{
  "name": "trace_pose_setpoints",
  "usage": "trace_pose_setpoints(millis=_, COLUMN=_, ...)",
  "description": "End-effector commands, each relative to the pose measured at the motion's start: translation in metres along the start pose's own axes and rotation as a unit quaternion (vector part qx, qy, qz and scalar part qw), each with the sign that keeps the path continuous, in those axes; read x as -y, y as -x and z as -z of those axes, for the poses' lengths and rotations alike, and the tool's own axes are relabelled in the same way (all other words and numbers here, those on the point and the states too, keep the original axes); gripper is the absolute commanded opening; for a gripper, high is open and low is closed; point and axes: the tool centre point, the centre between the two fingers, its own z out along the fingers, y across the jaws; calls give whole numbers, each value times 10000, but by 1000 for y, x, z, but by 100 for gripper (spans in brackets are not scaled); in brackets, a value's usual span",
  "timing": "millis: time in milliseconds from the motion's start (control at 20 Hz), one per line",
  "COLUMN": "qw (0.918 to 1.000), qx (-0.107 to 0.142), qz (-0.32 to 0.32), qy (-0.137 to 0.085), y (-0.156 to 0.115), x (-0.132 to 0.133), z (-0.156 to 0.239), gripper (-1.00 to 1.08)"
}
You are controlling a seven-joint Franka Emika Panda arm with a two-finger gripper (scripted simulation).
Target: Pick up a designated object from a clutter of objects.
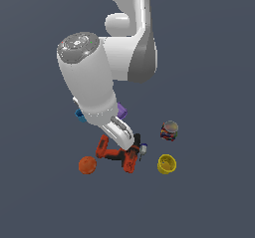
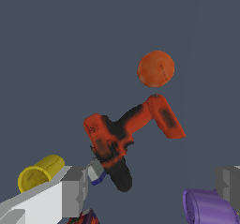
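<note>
The designated object, a smooth orange-red ball [image 1: 87, 165] [image 2: 155, 68], rests on the dark floor at the edge of the clutter of objects, just off the handle end of a red-and-black drill [image 1: 103, 148] [image 2: 126, 129]. My gripper [image 1: 135, 145] [image 2: 150, 188] hangs above the drill, well short of the ball. It is open, and its grey fingers [image 2: 73, 190] stand wide apart with nothing held between them. The arm hides part of the drill in the exterior view.
A yellow cup [image 1: 167, 164] [image 2: 40, 171] stands upright toward the exterior view's right of the drill. A printed can [image 1: 169, 130] stands behind it. A purple cup [image 1: 121, 111] [image 2: 208, 208] and a blue cup [image 1: 79, 114] peek out from behind the arm.
</note>
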Motion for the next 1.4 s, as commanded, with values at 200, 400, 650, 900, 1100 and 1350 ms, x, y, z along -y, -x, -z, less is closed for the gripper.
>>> trace_pose_setpoints(millis=200, qw=9939, qx=-33, qz=-1102, qy=29, y=-35, x=-9, z=-31, gripper=100)
trace_pose_setpoints(millis=400, qw=9844, qx=-68, qz=-1759, qy=56, y=-55, x=-17, z=-51, gripper=100)
trace_pose_setpoints(millis=650, qw=9669, qx=-128, qz=-2548, qy=93, y=-79, x=-28, z=-76, gripper=100)
trace_pose_setpoints(millis=900, qw=9485, qx=-190, qz=-3159, qy=125, y=-97, x=-38, z=-97, gripper=100)
trace_pose_setpoints(millis=1100, qw=9365, qx=-229, qz=-3495, qy=142, y=-107, x=-44, z=-109, gripper=100)
trace_pose_setpoints(millis=1350, qw=9270, qx=-261, qz=-3738, qy=154, y=-114, x=-49, z=-118, gripper=100)
